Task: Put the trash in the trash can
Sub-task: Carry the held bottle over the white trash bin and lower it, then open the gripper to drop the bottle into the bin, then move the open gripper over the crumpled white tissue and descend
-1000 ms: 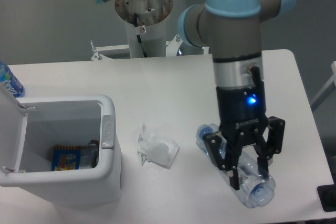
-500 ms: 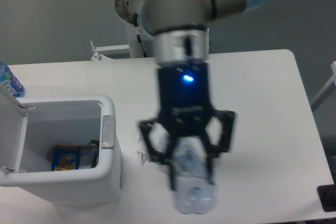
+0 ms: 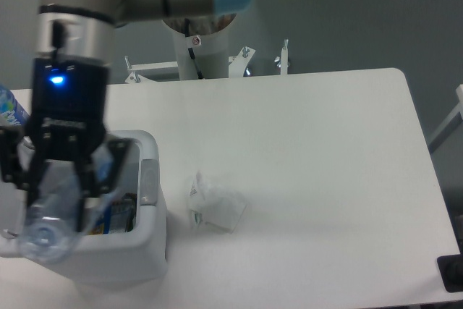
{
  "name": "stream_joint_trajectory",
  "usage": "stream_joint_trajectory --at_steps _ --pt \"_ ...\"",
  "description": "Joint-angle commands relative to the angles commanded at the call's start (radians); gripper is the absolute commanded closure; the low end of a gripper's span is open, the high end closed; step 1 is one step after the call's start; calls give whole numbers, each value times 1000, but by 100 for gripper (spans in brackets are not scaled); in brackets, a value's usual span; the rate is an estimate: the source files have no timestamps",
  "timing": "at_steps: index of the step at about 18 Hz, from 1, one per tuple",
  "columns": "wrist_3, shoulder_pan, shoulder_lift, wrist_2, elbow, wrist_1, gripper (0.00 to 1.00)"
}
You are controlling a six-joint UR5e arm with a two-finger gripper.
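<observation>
In the second just past, the arm has swung from the right side of the table (image 3: 325, 150) across to the left, carrying the clear plastic bottle (image 3: 52, 211); the gripper (image 3: 59, 200) now hangs directly over the open white trash can (image 3: 148, 200), its fingers (image 3: 92, 197) closed around the bottle's middle, the bottle tilted with its base end toward the camera and low over the bin's mouth. That puts the first piece of trash a release away from being binned, by my reading. The crumpled white napkin (image 3: 215, 206) lies untouched on the table just right of the can, so half the job remains. A blue-labelled bottle (image 3: 9, 110) peeks in at the far left edge, behind the can.
</observation>
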Motion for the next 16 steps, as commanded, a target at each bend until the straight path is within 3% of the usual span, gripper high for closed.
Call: stream_joint_trajectory --at_steps 1,7,10,16 --pt "-5 0 2 0 2 -2 0" --pt "-31 23 23 -2 3 -2 0" --pt "-66 106 47 -3 2 -3 0" --pt "-140 282 40 3 -3 -6 0"
